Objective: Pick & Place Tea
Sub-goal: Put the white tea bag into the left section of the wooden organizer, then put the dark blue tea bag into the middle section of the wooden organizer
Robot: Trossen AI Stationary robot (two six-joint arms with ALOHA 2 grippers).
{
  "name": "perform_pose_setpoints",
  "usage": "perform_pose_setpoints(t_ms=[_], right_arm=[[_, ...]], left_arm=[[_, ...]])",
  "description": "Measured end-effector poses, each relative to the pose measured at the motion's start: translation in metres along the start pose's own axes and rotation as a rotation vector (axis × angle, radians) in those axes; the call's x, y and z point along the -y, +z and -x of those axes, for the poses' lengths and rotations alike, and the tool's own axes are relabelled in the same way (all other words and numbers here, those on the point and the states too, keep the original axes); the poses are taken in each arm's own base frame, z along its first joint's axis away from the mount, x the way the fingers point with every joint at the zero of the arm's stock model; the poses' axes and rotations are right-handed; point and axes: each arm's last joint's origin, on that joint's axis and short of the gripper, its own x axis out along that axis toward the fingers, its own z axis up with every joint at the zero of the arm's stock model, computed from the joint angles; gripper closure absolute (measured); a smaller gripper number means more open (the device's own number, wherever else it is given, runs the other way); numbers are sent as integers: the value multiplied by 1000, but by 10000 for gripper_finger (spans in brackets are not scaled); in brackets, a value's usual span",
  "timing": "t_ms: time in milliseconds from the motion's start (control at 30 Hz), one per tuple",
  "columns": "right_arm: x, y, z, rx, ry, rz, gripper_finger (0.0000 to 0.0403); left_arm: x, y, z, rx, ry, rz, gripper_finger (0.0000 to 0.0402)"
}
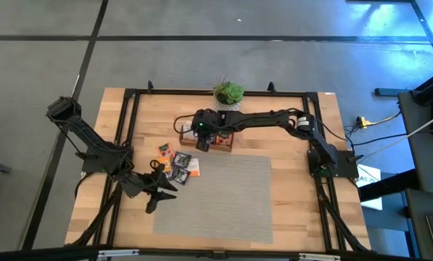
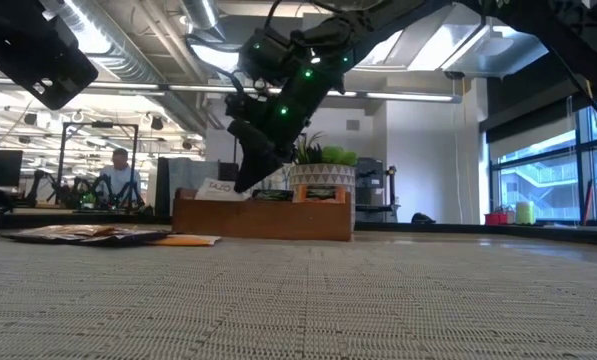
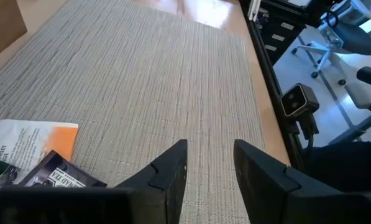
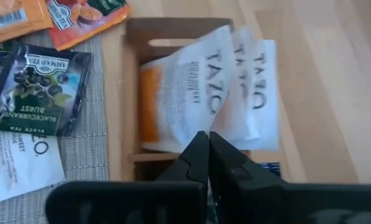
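Right gripper (image 4: pixel 208 144): fingers pressed together with nothing between them, hanging over the end compartment of the wooden tray (image 1: pixel 223 147) at upper centre of the overhead picture.
Left gripper (image 3: pixel 210 168): fingers apart and empty, waiting at the lower left over the edge of the grey mat (image 1: pixel 223 196).
Tea in tray: white-and-orange packets (image 4: pixel 197 93) lean in that compartment, stacked slantwise rather than flat.
Tea still out: a small pile of loose packets (image 1: pixel 176 165) lies at the mat's left edge, just left of centre in the overhead picture; a dark packet (image 4: pixel 39 90) and orange ones show among them.
Step in hand, as I judge it: a packet looks just delivered, so the arm should lift straight up clear of the tray wall before swinging back to the pile.
Doing it well: open the fingers before coming down, take a single packet by its edge.
Risk: brushing the leaning packets could tip them out.
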Motion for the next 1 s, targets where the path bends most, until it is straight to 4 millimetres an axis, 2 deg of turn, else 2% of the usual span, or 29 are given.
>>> perform_pose_setpoints(t_ms=[233,433,933,1000], right_arm=[[0,1,0,9,2,3,394],[0,1,0,11,2,76,385],[0,9,5,38,16,66,261],[0,10,13,27,29,36,254]], left_arm=[[-1,0,0,0,11,-4,274],[-2,-1,0,-1,28,-9,274],[-2,-1,0,-1,28,-10,274],[-2,-1,0,-1,29,-10,274]])
